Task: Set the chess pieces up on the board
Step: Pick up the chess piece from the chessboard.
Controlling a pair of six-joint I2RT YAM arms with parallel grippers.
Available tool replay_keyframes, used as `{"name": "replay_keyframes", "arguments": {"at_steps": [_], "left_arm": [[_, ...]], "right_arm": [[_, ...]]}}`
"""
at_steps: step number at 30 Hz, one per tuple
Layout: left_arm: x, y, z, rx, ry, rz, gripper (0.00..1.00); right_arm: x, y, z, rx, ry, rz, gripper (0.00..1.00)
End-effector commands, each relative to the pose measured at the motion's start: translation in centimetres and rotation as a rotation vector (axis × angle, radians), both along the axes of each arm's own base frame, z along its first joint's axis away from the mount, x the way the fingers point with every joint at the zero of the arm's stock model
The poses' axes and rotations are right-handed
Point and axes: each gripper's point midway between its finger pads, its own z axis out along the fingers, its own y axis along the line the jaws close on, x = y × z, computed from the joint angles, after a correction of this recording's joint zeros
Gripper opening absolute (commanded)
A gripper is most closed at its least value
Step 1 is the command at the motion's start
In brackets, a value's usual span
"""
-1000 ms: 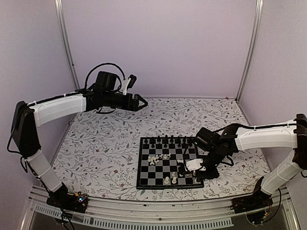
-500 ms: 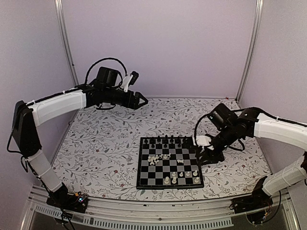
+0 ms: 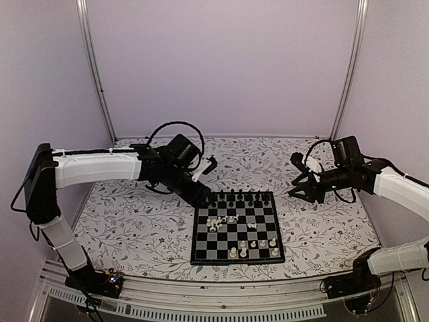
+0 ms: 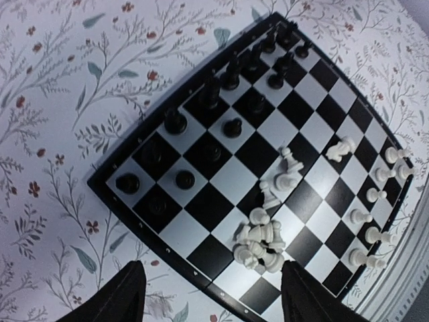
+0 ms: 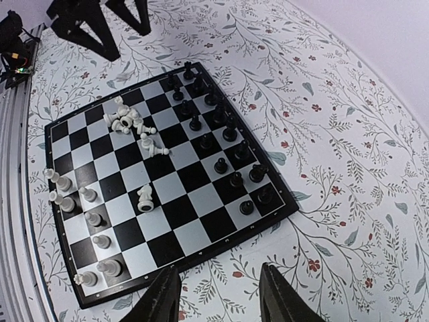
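Observation:
The board [image 3: 221, 253] lies on the flowered tabletop. Black pieces [image 3: 236, 198] stand in its two far rows. A heap of white pieces [image 3: 216, 223] lies toppled at the left middle, also in the left wrist view [image 4: 260, 243] and the right wrist view [image 5: 123, 119]. Several white pieces [image 3: 258, 247] stand near the front edge. A white knight [image 5: 145, 197] lies alone mid-board. My left gripper [image 3: 205, 196] is open and empty above the board's far left corner. My right gripper [image 3: 299, 187] is open and empty, raised to the right of the board.
The flowered tablecloth [image 3: 141, 208] covers the table around the board. Pale walls and metal posts [image 3: 92, 67] enclose the back and sides. A metal rail [image 3: 201, 305] runs along the near edge. The left arm's black cable [image 3: 171, 127] loops above its wrist.
My right gripper rose from the board's right side and drew back to the right, empty. My left arm swung down from the back wall to the board's far left corner.

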Motion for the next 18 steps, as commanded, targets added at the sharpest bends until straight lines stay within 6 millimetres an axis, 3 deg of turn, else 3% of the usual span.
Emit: {"name": "replay_keyframes", "arguments": {"at_steps": [1,7,18], "left_arm": [[-2.2,-0.1,-1.9,0.024,0.069,0.010,0.68],[-3.2,0.2,-5.2,0.148,0.119,0.004,0.59],[-5.0,-0.5,-7.0,0.158,0.206,-0.041,0.53]], "right_arm": [[1.1,-0.4,0.6,0.011,-0.056,-0.064,0.43],[1.6,-0.5,-0.4,-0.015,-0.040,-0.069,0.43],[1.9,-0.9,-1.2,-0.050,-0.045,-0.078,0.43]]}}
